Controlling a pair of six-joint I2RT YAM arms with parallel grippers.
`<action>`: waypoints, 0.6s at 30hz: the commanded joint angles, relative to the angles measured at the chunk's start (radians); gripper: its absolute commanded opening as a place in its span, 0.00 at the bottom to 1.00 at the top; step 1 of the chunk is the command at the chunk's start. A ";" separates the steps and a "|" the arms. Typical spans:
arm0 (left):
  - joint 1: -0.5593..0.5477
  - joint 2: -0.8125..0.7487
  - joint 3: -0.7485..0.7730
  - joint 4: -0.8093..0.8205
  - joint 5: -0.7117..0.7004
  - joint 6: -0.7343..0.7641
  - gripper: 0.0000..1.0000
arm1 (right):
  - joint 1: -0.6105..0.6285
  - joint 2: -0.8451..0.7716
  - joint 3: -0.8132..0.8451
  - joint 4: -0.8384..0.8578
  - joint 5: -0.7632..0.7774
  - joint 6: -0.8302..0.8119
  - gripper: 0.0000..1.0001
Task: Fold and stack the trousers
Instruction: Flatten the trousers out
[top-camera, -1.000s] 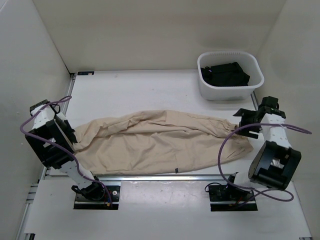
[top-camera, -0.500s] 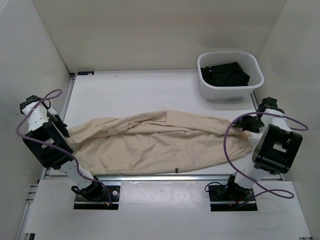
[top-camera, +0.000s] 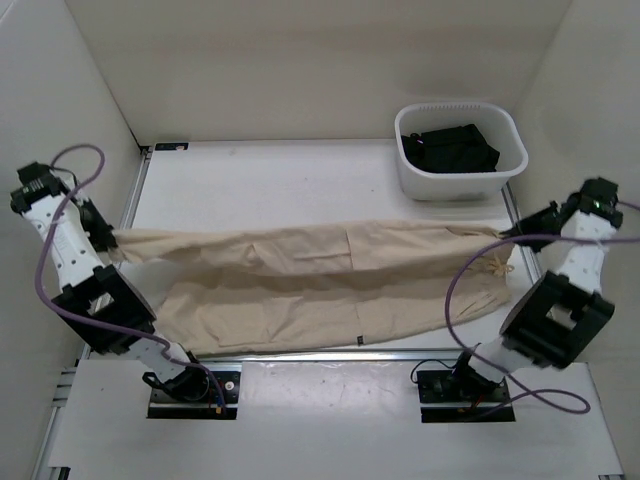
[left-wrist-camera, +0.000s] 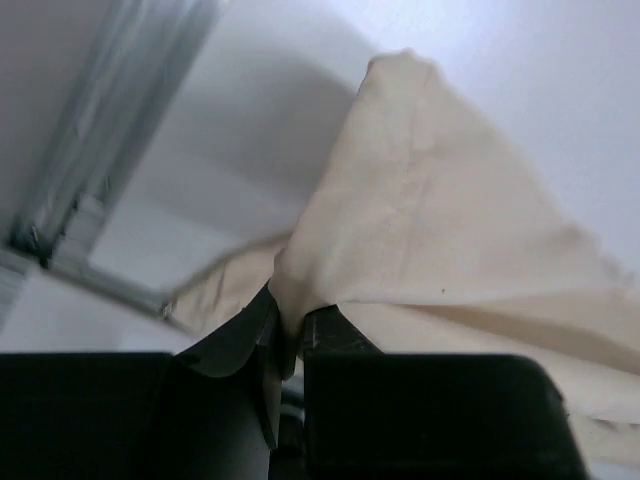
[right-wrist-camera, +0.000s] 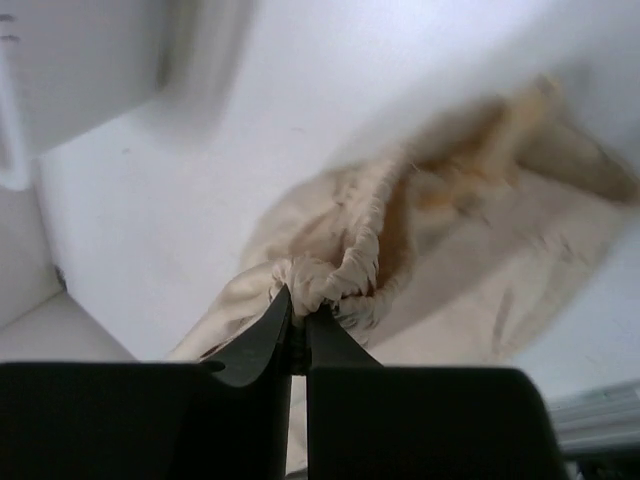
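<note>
- Black-fingered left gripper (left-wrist-camera: 285, 330) is pinched tight on a corner at the left end of the light beige, wrinkled cotton trousers (top-camera: 320, 270). The right gripper (right-wrist-camera: 298, 322) is clamped on the gathered waist.
- Both arms lean outward toward the side edges, wrists raised, with the cloth's far edge taut between them.
- The trousers' long axis runs left to right across the white table (top-camera: 280, 180), waist at the right, near edge lying on the tabletop.
- A white plastic basket (top-camera: 458, 107) holding dark cloth (top-camera: 450, 148) stands behind the waist end.

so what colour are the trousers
The trousers are plain light beige, with no pattern. This shows best in the top view.
</note>
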 joint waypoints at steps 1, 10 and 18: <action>0.051 -0.131 -0.232 -0.041 -0.120 0.007 0.14 | -0.123 -0.151 -0.220 -0.014 0.054 -0.078 0.00; 0.105 -0.329 -0.624 0.004 -0.145 0.007 0.14 | -0.197 -0.240 -0.520 0.140 0.017 0.005 0.00; 0.105 -0.302 -0.621 -0.022 -0.070 0.007 0.14 | -0.177 -0.252 -0.533 0.103 0.104 0.014 0.00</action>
